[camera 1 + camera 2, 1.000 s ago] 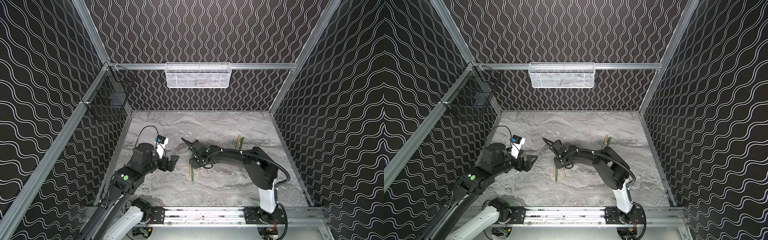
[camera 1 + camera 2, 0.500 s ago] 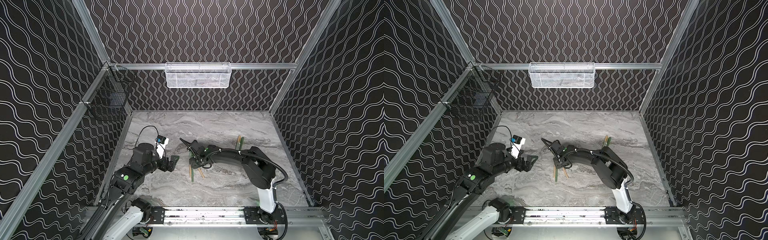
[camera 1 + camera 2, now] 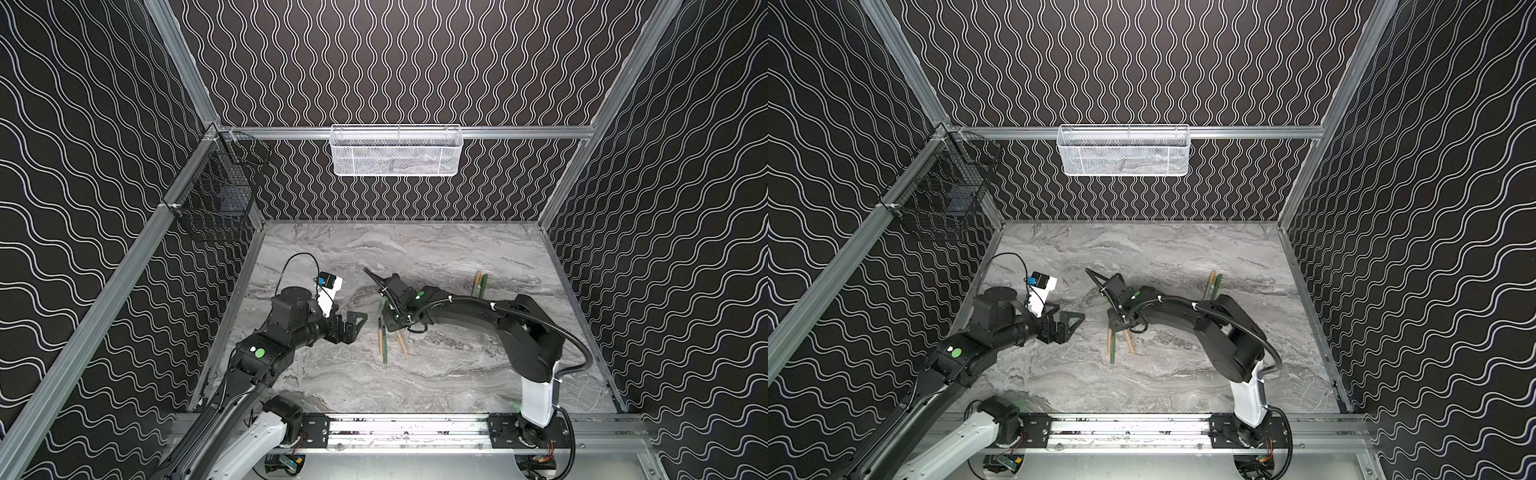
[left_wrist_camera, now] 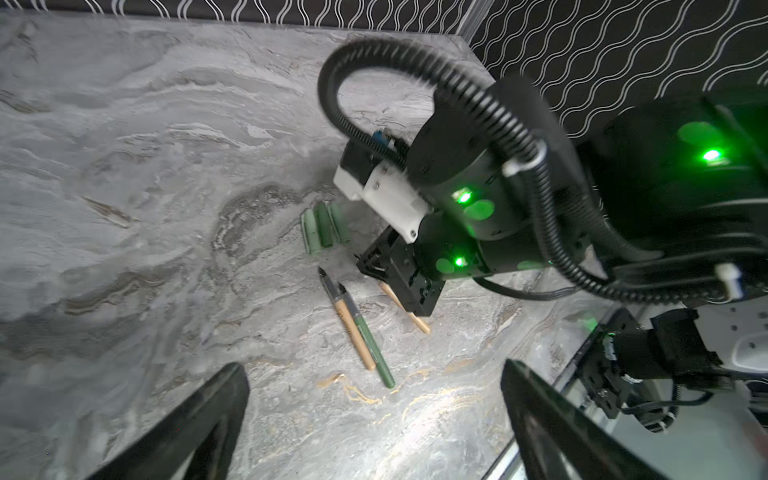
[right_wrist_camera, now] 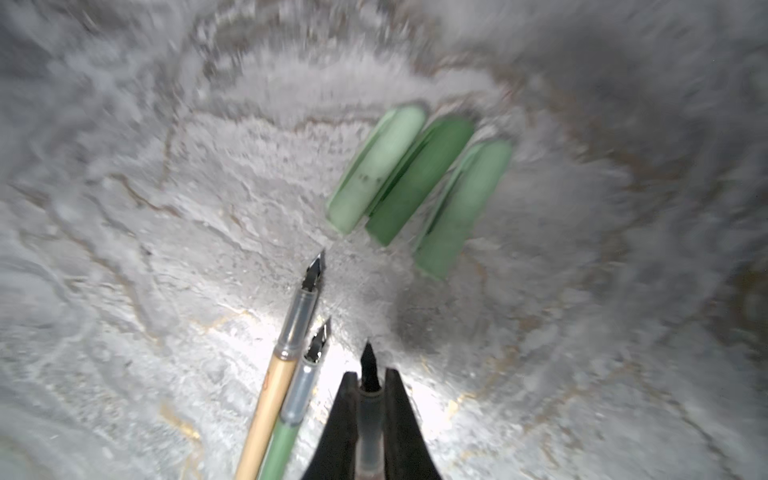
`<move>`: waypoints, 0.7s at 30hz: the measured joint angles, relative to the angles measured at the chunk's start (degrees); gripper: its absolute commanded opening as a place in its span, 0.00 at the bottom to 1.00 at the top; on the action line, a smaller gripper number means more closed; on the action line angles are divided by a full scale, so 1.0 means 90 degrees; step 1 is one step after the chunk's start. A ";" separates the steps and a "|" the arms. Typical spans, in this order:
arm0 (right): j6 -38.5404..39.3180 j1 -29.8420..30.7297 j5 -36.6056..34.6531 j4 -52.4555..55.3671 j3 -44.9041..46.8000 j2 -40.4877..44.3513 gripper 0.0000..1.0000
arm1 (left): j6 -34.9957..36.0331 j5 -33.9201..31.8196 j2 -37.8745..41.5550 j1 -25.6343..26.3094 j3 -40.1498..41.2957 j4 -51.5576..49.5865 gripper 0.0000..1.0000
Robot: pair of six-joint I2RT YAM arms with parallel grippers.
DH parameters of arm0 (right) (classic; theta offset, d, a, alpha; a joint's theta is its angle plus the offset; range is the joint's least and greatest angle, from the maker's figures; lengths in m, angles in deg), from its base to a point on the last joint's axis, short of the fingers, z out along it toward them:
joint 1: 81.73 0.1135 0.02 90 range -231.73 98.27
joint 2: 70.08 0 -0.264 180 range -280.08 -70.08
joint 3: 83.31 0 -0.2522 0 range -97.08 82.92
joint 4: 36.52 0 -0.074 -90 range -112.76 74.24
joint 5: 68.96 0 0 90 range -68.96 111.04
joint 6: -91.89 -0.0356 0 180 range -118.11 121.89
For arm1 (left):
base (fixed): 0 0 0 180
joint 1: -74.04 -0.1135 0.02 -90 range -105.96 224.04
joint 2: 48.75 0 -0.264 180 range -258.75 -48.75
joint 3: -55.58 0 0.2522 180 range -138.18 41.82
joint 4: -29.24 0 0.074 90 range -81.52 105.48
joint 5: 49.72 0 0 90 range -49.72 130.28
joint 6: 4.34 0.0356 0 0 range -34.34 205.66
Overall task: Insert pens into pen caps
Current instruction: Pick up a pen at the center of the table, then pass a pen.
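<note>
Firstly, nearest the front edge of the marble surface (image 3: pixel 436 382), a tan pen (image 4: pixel 353 328) and a green pen (image 4: pixel 372 351) lie side by side, touching, dark tips toward the back edge. Just behind them, left of centre, the left gripper (image 3: pixel 352 326) hangs above the surface, jaws spread wide, nothing between them. Near the centre the right gripper (image 5: pixel 370 374) is down at the surface, jaws drawn tight on a third pen (image 4: pixel 417 322): its tan barrel juts out behind the jaws, its dark tip just ahead of the fingertips (image 5: pixel 345 411). Just beyond that tip three pen caps (image 4: pixel 320 226) lie loose, side by side and touching: a pale green cap (image 5: pixel 380 166), a dark green cap (image 5: pixel 419 183), a second pale green cap (image 5: pixel 459 208). Farther back, toward the right edge, a far tan pen (image 3: pixel 477 282) and a far green pen (image 3: pixel 484 289) lie together, near ends hidden by the right arm (image 3: pixel 465 316); capped or not cannot be told. A white mesh basket (image 3: pixel 395 151) hangs on the back wall, a black wire basket (image 3: pixel 216 208) at the back left corner.
</note>
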 measured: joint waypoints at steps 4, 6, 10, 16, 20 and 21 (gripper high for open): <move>0.0049 -0.0151 0.0243 -0.0418 0.0527 0.0743 0.11 | -0.0313 0.0323 -0.0085 0.0000 0.0277 0.0493 0.99; 0.0124 -0.0255 0.0534 -0.0719 0.0794 0.1161 0.11 | -0.0491 0.0532 -0.0155 0.0000 0.0464 0.0874 0.99; 0.0165 -0.0607 0.1066 -0.1365 0.1343 0.1987 0.11 | -0.0814 0.0823 -0.0316 0.0146 0.0814 0.1651 0.99; 0.0168 -0.0979 0.2098 -0.2599 0.2339 0.3138 0.11 | -0.0957 0.1015 -0.0840 0.0716 0.0923 0.2642 0.98; 0.0172 -0.1073 0.2788 -0.3468 0.2914 0.3725 0.10 | -0.1086 0.1290 -0.1248 0.0940 0.0957 0.3325 0.95; 0.0172 -0.1090 0.2946 -0.3691 0.3038 0.3857 0.10 | -0.1100 0.1372 -0.1367 0.0984 0.0974 0.3553 0.94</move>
